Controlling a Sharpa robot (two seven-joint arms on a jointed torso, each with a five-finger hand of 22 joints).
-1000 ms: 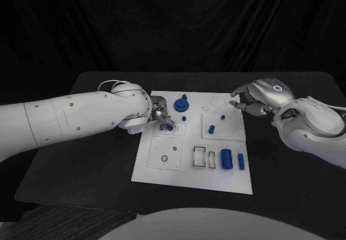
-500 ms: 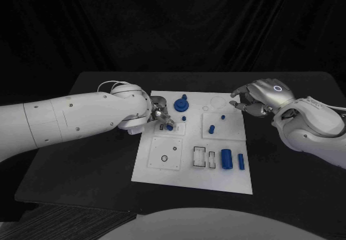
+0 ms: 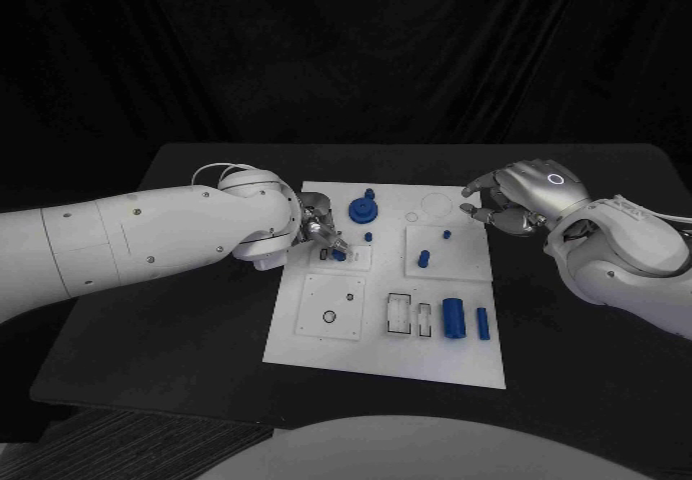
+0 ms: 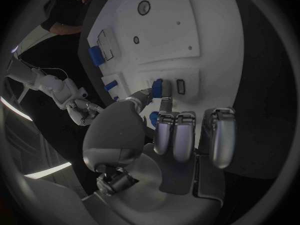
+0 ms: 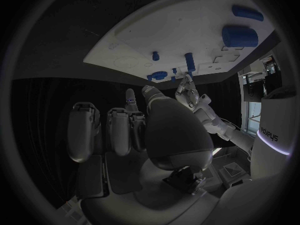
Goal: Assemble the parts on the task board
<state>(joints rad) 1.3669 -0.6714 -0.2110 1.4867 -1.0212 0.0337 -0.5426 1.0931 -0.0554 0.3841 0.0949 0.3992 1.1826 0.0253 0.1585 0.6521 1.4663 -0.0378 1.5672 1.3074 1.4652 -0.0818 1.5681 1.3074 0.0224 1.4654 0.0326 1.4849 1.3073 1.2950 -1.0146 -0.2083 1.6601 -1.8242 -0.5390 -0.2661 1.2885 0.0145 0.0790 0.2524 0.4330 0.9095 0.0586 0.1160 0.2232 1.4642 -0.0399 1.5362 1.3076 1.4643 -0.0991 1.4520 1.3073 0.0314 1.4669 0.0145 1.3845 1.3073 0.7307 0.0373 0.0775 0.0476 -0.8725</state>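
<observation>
Fingertips of the left hand (image 3: 320,232) are pinching a small blue plastic peg (image 4: 158,88) over a socket on the white task board (image 3: 378,340), apparently seating it; the right hand (image 3: 516,198), fingers curled empty, is hovering beside the board's far corner.

We see a black table (image 3: 173,330) filling the middle of the frame, its far edge across the upper middle. Directly on it, at the centre, lies the white task board (image 3: 378,356), running slightly askew toward the lower right.
</observation>
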